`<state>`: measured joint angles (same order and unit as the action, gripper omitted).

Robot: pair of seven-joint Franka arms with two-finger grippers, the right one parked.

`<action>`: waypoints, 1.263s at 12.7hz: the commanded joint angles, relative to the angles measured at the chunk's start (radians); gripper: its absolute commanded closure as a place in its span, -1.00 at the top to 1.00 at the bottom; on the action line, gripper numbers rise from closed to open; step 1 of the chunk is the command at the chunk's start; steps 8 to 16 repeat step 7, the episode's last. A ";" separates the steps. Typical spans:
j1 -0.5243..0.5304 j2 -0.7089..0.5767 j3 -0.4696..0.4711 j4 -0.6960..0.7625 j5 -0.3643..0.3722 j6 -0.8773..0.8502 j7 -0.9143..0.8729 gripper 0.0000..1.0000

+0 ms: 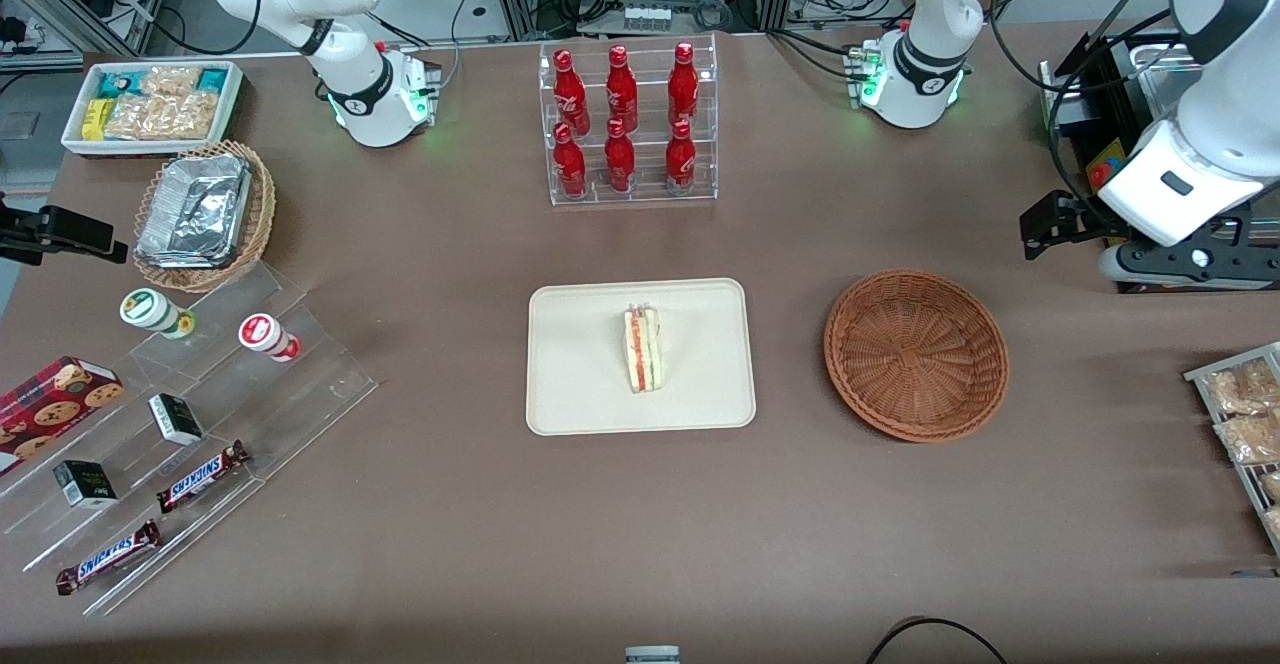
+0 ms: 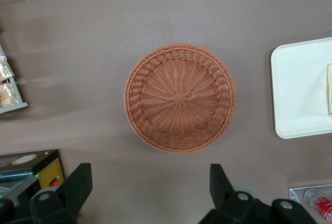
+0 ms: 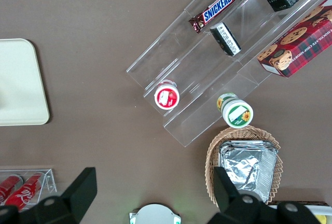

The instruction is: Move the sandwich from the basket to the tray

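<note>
One sandwich [image 1: 642,349] on tray [image 1: 580,384] | basket [image 1: 916,354] empty | gripper [image 2: 148,185] above basket, jaws released

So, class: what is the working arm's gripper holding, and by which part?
Nothing. The gripper is open, above the empty basket; the sandwich lies on the tray.

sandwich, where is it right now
In the front view the sandwich lies on the tray, beside the empty basket; the open gripper hovers above the basket.
</note>
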<state>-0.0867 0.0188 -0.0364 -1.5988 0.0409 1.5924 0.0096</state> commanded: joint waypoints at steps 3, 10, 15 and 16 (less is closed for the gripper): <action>0.002 -0.026 0.021 0.020 -0.012 -0.035 0.047 1.00; 0.001 -0.014 0.021 0.013 -0.006 -0.037 0.036 1.00; 0.001 -0.014 0.021 0.013 -0.006 -0.037 0.036 1.00; 0.001 -0.014 0.021 0.013 -0.006 -0.037 0.036 1.00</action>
